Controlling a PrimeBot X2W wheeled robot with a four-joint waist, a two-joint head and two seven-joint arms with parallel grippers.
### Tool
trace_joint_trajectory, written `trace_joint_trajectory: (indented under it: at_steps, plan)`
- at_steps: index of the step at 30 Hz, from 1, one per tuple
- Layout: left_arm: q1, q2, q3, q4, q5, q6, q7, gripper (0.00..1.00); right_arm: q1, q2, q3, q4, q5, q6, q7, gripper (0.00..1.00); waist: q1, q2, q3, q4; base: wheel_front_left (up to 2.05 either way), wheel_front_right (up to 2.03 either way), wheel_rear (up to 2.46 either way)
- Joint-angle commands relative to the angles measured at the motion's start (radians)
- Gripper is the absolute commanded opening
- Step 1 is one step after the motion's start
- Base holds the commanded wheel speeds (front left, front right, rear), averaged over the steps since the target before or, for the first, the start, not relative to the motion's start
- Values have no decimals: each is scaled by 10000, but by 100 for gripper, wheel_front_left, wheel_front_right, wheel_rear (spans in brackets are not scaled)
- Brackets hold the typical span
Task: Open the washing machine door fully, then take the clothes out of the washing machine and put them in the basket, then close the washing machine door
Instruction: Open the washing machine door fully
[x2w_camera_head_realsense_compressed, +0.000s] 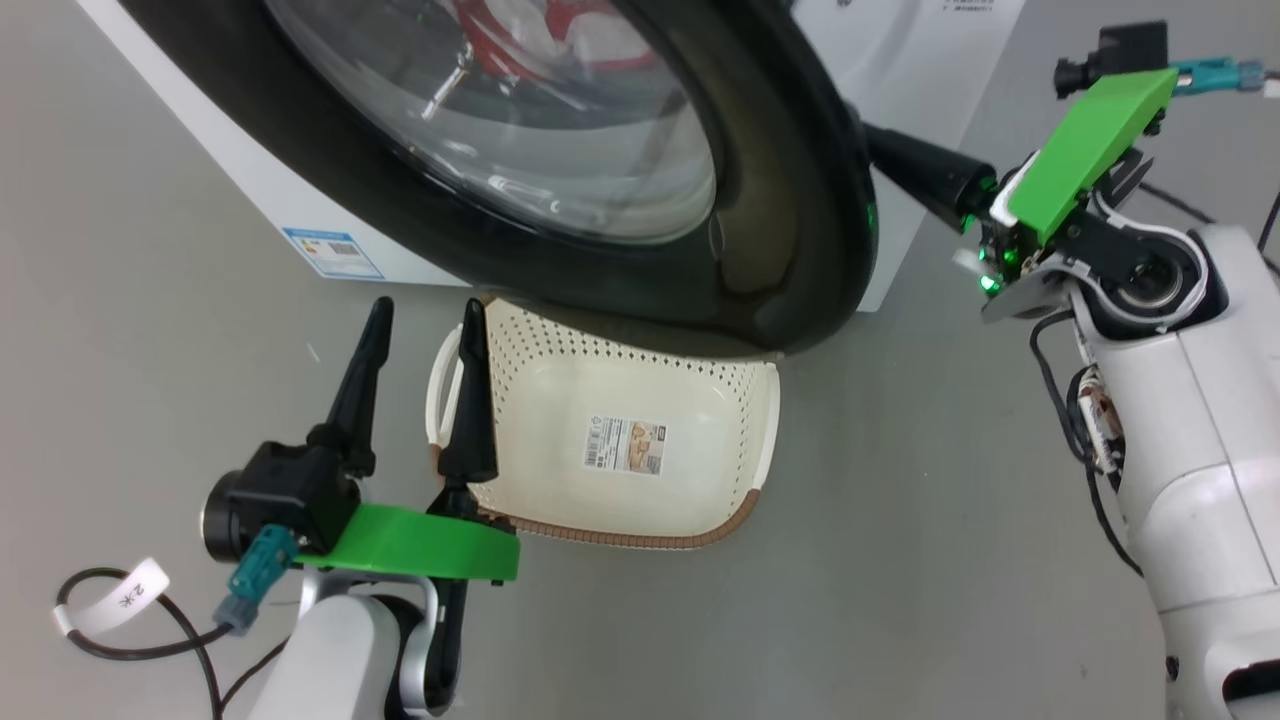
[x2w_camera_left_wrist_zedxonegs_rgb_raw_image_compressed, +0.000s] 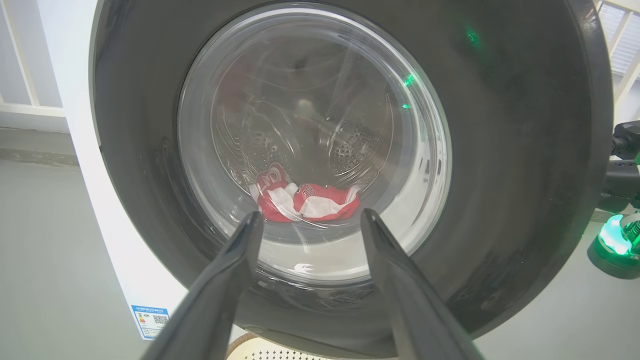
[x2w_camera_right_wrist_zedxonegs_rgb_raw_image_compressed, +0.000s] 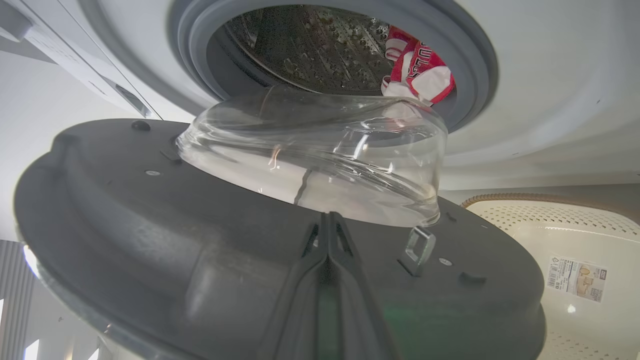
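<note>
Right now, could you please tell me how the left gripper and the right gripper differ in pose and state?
The left gripper is open, fingers apart; the right gripper is shut, fingers together. The left gripper hovers empty by the basket; the right gripper lies along the inner face of the washing machine door. Both have long dark fingers.

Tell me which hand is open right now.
The left hand, fingers spread by the basket; the right hand is shut behind the door.
</note>
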Motion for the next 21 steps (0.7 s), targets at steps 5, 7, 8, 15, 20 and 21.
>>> trace_joint_trajectory:
  at_steps: [5, 7, 8, 15, 20, 21]
  plan:
    - [151, 166, 310, -79, 133, 136, -78, 100, 508, 345, 436, -722, 491, 79, 210, 0, 0, 0, -393, 177, 0, 0, 0]
    - [209, 166, 300, -39, 161, 172, -78, 100, 728, 345, 485, -859, 564, 79, 234, 0, 0, 0, -502, 270, 0, 0, 0]
    - [243, 166, 300, -30, 168, 191, -78, 100, 841, 345, 520, -924, 620, 79, 276, 0, 0, 0, -544, 315, 0, 0, 0]
    - [521, 167, 300, -23, 155, 299, -78, 100, 1633, 346, 751, -1440, 897, 79, 436, 0, 0, 0, -896, 656, 0, 0, 0]
    - [690, 167, 228, -56, 136, 356, -78, 100, 2155, 346, 855, -1856, 1107, 79, 538, 0, 0, 0, -1173, 957, 0, 0, 0]
    - [727, 168, 221, -64, 130, 369, -78, 100, 2266, 346, 861, -1949, 1148, 79, 539, 0, 0, 0, -1228, 1023, 0, 0, 0]
